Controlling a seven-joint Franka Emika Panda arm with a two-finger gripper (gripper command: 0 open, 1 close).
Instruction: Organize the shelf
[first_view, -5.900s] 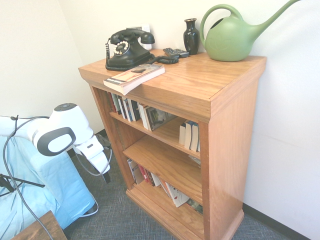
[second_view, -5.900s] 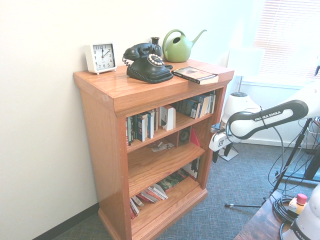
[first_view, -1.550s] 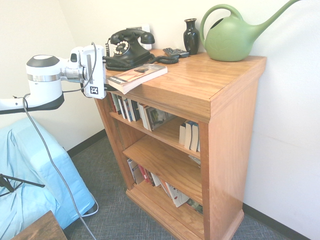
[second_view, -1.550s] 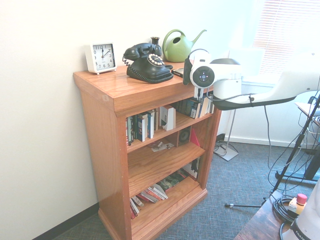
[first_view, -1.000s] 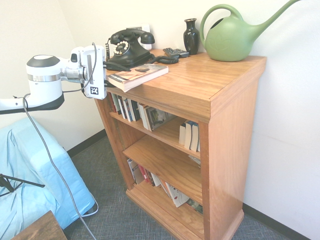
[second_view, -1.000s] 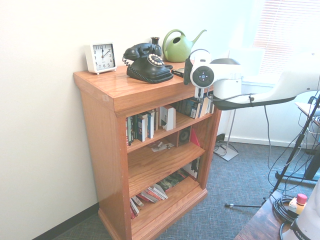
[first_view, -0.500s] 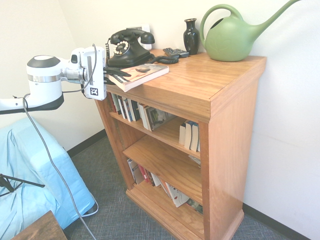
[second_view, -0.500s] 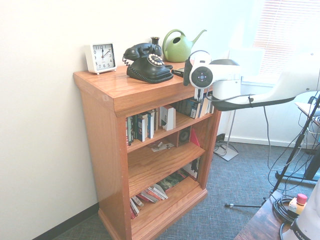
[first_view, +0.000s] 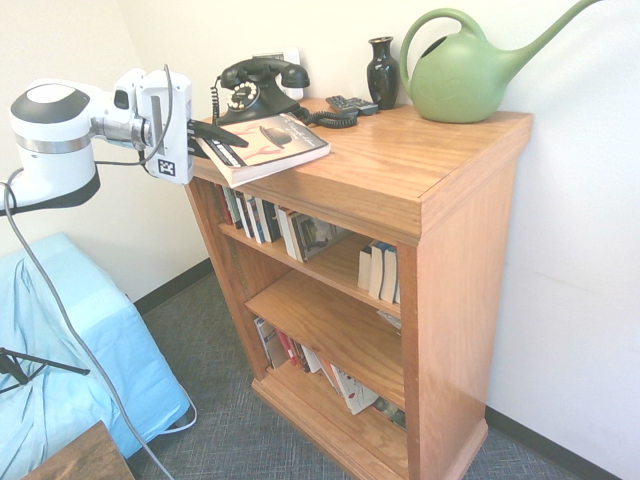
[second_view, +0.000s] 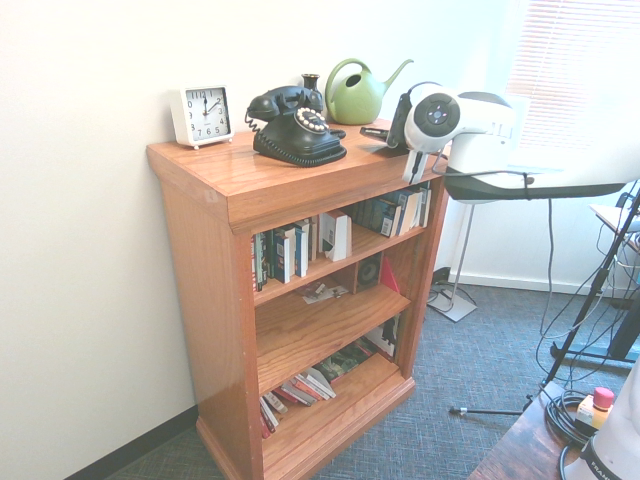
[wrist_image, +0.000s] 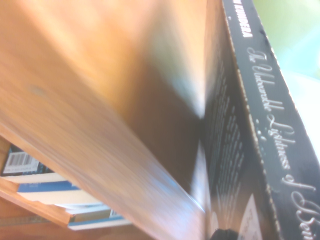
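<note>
White robot arm comes in level at top-board height. Its two-finger gripper is clamped on the near end of a paperback book with a black spine and pale cover. Gripper points slightly downward toward the shelf. The book is tilted, gripped end raised, far end down on the top board by its front corner nearest the arm. In the second exterior view the wrist hides most of the book.

The wrist view is blurred: black book spine with cursive white print, beside the orange wood of the top board.

The waist-high bookcase of warm orange-brown wood with three open tiers stands against a white wall on grey carpet. On its top board, along the back edge: a white square alarm clock at one back corner, a black rotary telephone next, a small dark glazed vase, a dark remote just beside the vase, and a green plastic watering can at the other back corner.

Upper tier holds upright books, middle tier is mostly bare wood, bottom tier holds leaning books.

A light blue covered surface sits under the arm. A dark wooden table corner is at the frame's lower edge.
</note>
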